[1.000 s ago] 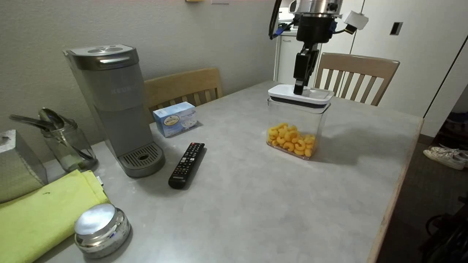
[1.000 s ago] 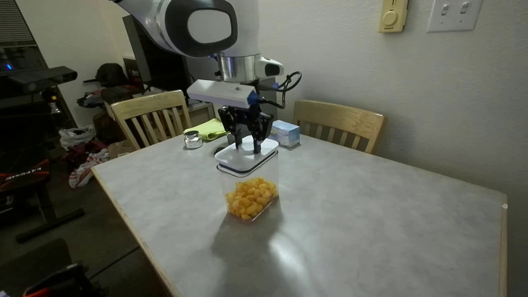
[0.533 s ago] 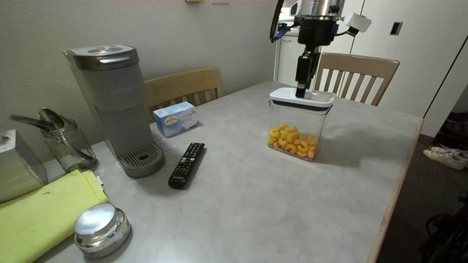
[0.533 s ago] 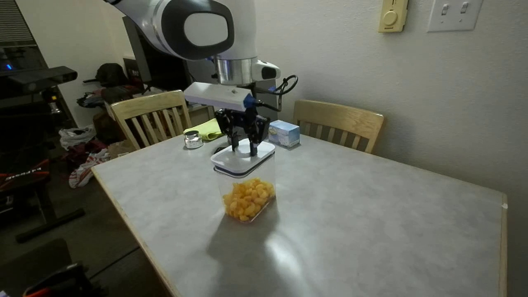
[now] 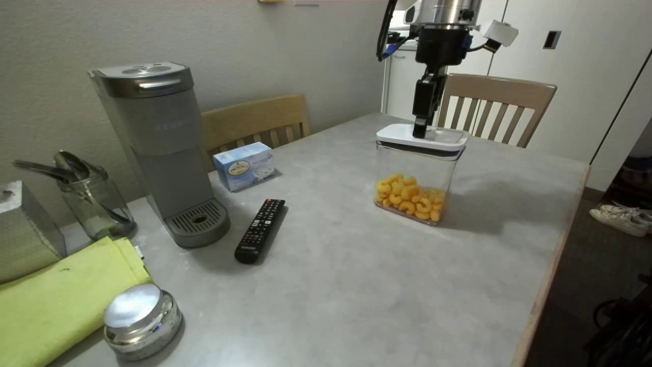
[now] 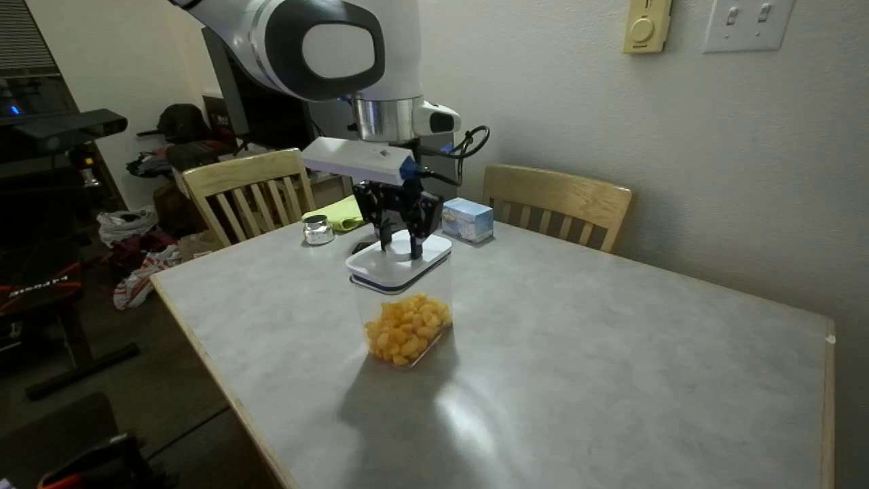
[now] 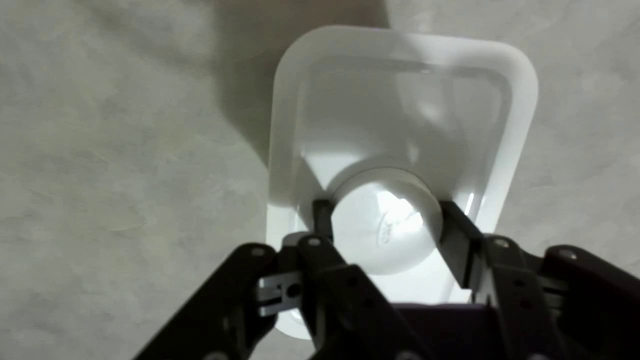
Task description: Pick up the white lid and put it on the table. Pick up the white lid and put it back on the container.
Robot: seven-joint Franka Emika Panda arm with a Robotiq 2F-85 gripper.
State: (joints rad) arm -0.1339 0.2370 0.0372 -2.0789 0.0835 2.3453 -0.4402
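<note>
In an exterior view, the tool is pointing pretty much straight down, and its tips are reaching the top of the white lid. The lid is lying across the mouth of the clear container, a dark seal showing right under its white edge, but honestly I'm struggling to tell if it's sitting all the way in. Yellow curly snacks are filling the bottom part. The container is standing upright on the grey surface, well apart from the black remote. Past the remote, a coffee maker is standing near a small blue box, a jar of silverware is sitting just beside the coffee maker, and a silver tin is sitting right by a yellow cloth.

In an exterior view, the robot arm is hanging over the container, and the tool's two fingers are reaching down to the lid with a white bit between them. A wooden chair is standing behind the surface.

In the wrist view, the tool is clamping the lid's round knob, one finger pressing against each side. A shadow is falling across part of the lid and the surface next to it.
</note>
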